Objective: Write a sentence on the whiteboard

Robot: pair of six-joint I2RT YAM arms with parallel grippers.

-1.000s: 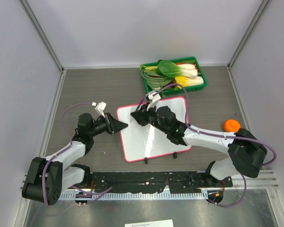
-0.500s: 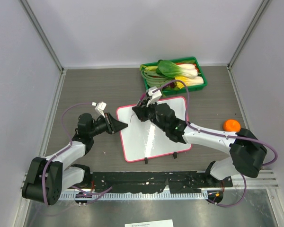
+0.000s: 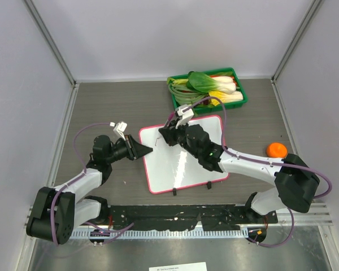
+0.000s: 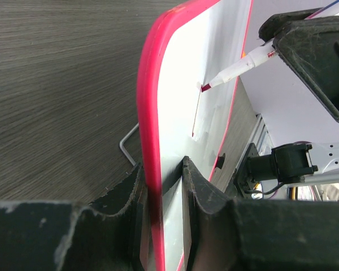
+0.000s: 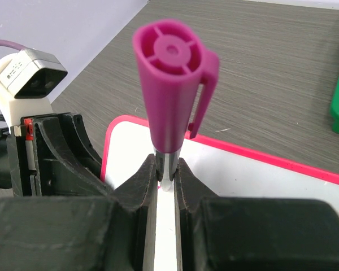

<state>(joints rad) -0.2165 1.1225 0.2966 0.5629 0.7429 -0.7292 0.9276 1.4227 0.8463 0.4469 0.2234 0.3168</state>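
Propped at a slant on the table (image 3: 113,107) between the 2 arms: the whiteboard (image 3: 186,161), just on the near side of the green tray (image 3: 239,102) of vegetables (image 3: 206,82), its 2 black feet (image 3: 174,192) at the near edge. Pinched at its left rim by the left gripper (image 4: 161,169), jaws drawn in narrow around the pink frame (image 4: 148,113) and nothing else. Clamped in the right gripper (image 5: 166,169): a marker (image 4: 233,70), jaws squeezed right down on the barrel, purple cap end up, red tip down on the white near the far-left corner, at the head of 1 thin red stroke (image 4: 195,116). Plenty to go wrong from here. Too much push, and likely a mashed tip or a barrel sliding up through the jaws, with only 1 narrow line of grip on a smooth round pen. Too little, and skips, gaps, unreadable letters. Sideways drag from every stroke tugging at a board held at just 1 spot on the rim; any slip there and probably a pivot on the table, slanting the line. Tight quarters too: 2 grippers near each other at that corner, so a leftward stroke risking a knock. Further along, danger of running out of white before the sentence ends, or of smearing fresh ink on the way back across. Orange (image 3: 277,149) well apart on the right, no threat.
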